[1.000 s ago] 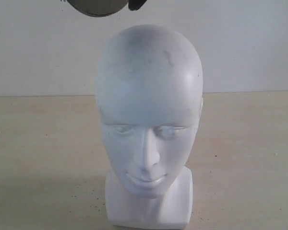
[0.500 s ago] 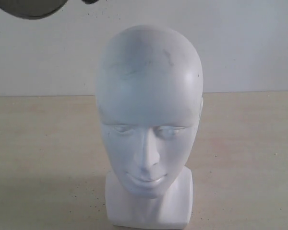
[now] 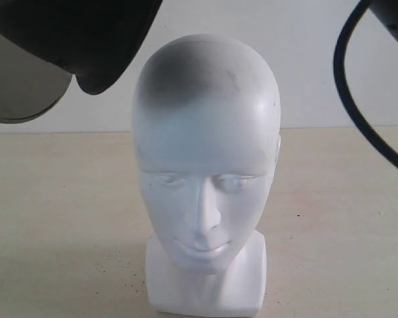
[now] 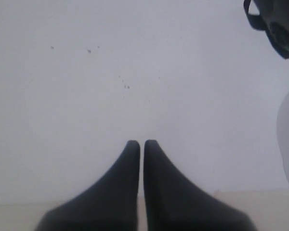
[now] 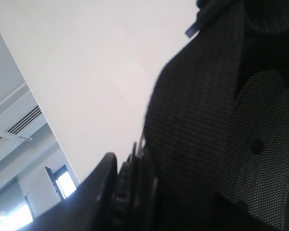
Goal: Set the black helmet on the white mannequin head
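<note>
Two things draw our eye in the exterior view. The black helmet (image 3: 86,40) is up in the air at the upper left, clear of the table (image 3: 53,199), with its smoky visor (image 3: 16,86) at the far left. The white mannequin head (image 3: 205,152) stands upright on its neck base (image 3: 252,278) at the middle, face toward the camera and crown bare. The helmet sits higher than the head and to one side, and we see a gap between them. A black cable (image 3: 348,86) loops down at the upper right.

The left gripper (image 4: 141,144) is pressed together with nothing between its tips, facing the pale wall (image 4: 135,72). In the right wrist view a woven strap (image 5: 192,120) and mesh lining (image 5: 260,134) crowd the right gripper (image 5: 127,168). We cannot tell how its jaws stand.
</note>
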{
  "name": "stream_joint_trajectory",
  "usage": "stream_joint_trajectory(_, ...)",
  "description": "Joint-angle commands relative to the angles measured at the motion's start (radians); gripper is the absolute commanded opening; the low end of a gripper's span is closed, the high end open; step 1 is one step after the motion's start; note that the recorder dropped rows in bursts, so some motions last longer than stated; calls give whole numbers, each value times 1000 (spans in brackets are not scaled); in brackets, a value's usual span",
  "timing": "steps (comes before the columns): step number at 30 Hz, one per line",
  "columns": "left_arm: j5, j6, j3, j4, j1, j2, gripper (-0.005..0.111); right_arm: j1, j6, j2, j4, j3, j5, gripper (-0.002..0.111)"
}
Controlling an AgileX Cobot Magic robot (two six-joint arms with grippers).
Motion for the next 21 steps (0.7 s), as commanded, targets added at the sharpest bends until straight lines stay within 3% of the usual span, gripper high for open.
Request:
stream_joint_trajectory(1,-118,1,4,-7,1,-3,4,2,-10,-23,70,-16,-97,0)
stream_joint_trajectory(7,-202,-8,4,-7,1,-3,4,2,27,-23,89,-16,-60,0)
stream_joint_trajectory(12,-165,-103,-40,-7,1,-3,4,2,-5,-23,109,-16,-71,0)
stream_joint_trajectory(16,-107,-103,-183,-3,1,24,4,2,-19,-23,188,65,-97,0)
stream_joint_trajectory(21,-79,-196,-385,22,1,230,4,2,-17,-23,235,204,-97,0)
